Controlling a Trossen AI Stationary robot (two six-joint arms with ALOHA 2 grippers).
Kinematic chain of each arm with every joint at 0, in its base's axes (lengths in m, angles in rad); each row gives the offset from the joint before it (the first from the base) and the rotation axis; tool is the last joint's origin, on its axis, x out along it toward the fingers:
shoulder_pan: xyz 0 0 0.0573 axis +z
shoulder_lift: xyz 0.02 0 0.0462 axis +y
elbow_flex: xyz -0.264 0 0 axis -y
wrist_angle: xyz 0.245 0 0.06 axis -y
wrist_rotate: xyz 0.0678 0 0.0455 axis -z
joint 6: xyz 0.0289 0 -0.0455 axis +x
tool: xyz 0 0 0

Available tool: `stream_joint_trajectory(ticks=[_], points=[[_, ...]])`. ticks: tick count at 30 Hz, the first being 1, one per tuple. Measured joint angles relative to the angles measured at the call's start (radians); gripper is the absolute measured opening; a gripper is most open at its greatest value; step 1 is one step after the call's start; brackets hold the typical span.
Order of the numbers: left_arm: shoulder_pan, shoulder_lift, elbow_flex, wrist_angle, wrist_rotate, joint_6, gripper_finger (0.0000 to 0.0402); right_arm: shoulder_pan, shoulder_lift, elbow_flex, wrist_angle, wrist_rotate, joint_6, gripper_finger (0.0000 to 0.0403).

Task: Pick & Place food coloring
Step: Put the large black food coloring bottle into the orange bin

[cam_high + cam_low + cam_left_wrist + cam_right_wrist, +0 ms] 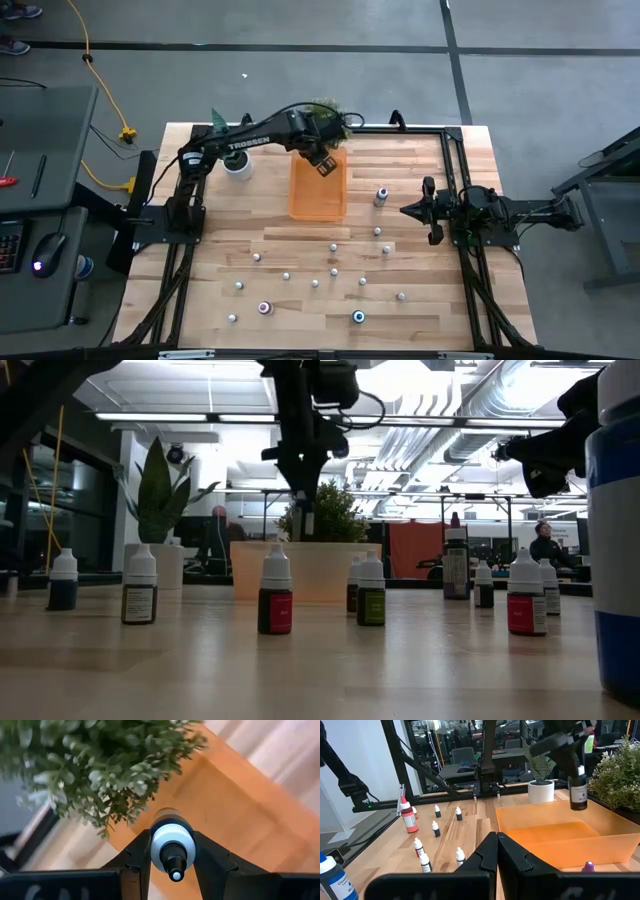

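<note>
Food coloring bottles point(333, 271), tiny and white-capped, stand scattered over the near half of the pale wooden plank table point(440, 310); from table height their small cylindrical bodies look dark, red or olive under conical white caps. One bottle point(172, 845) is clamped between the dark fingers of the left gripper point(323, 162), held above the far part of the translucent orange rectangular tray point(318, 205), its ribbed white cap and nozzle pointing back toward the wrist. In the right wrist view that bottle point(578, 790) hangs upright over the tray's smooth orange floor. A bushy green plant point(325, 111) sits just beyond the tray, and a white pot with a broad-leaved plant point(236, 160) stands to its left. The right gripper point(408, 211) waits at the table's right side, fingers pressed together, holding nothing, with a taller purple-capped bottle point(381, 196) between it and the tray.
</note>
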Motion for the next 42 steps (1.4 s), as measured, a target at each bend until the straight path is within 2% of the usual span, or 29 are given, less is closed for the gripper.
stream_joint_trajectory(ticks=[8, 14, 30, 42], points=[[0.014, -0.124, -0.261, 0.242, -0.036, -0.338, 0.0105, 0.000, 0.000, 0.000, 0.000, 0.000, 0.000, 0.0000], [0.013, -0.139, -0.375, 0.298, -0.006, -0.393, 0.0105, 0.000, 0.000, 0.000, 0.000, 0.000, 0.000, 0.0000], [0.107, -0.139, -0.400, 0.293, 0.005, -0.419, 0.0105, 0.000, 0.000, 0.000, 0.000, 0.000, 0.000, 0.0000], [0.121, -0.120, -0.399, 0.261, 0.023, -0.385, 0.0105, 0.000, 0.000, 0.000, 0.000, 0.000, 0.000, 0.0000]])
